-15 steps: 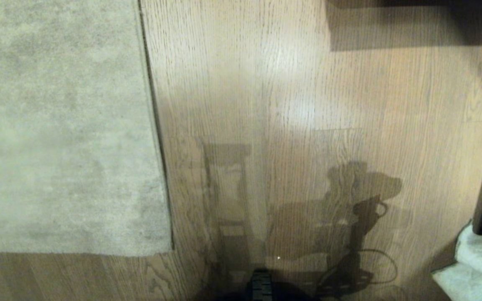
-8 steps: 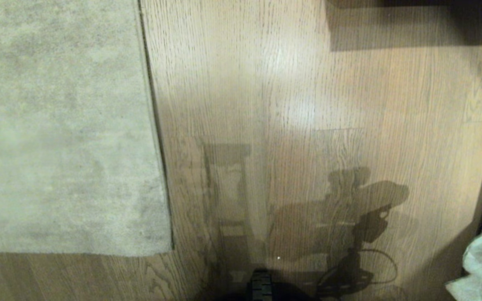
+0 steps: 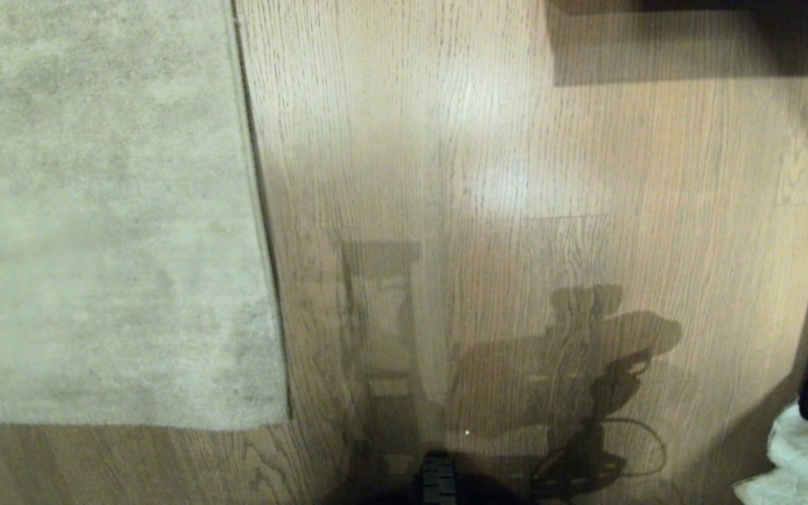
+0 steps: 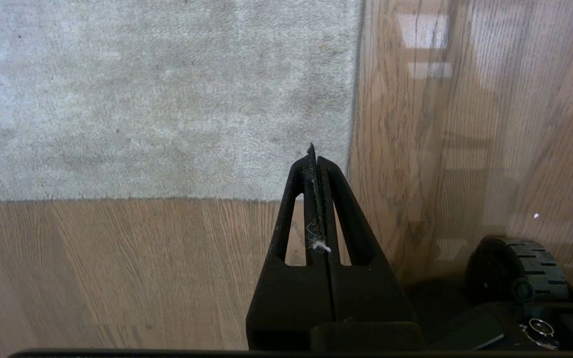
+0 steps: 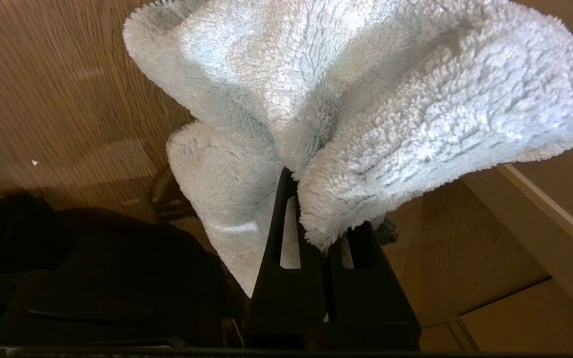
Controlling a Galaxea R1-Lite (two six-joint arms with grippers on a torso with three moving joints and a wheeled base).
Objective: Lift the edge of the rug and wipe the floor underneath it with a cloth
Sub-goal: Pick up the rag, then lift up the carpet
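Pinched tight in the right claw (image 5: 324,219): the cloth (image 5: 366,99), a soft, fluffy, featherweight rag, bunched and flopping loose to both sides of the jaws, hanging clear of the floor (image 3: 516,175). Likely to drape and crumple rather than press flat, so better spread before wiping. Seen from the head camera only as a pale corner at the lower right.

Closed on nothing: the left claw (image 4: 315,159), tips together, a wisp of lint caught between them, poised above and just short of the rug edge (image 4: 353,124). Straight ahead of the tips, the rug corner, lying flat on the planks. Thin, limp and broad; probably heavy in bulk but easy to peel at the corner, the best place to pinch.

Against the frame of a second ago: rug, floor and camera unchanged; cloth corner lower and smaller in the head view, arm shadow on the planks shifted slightly.
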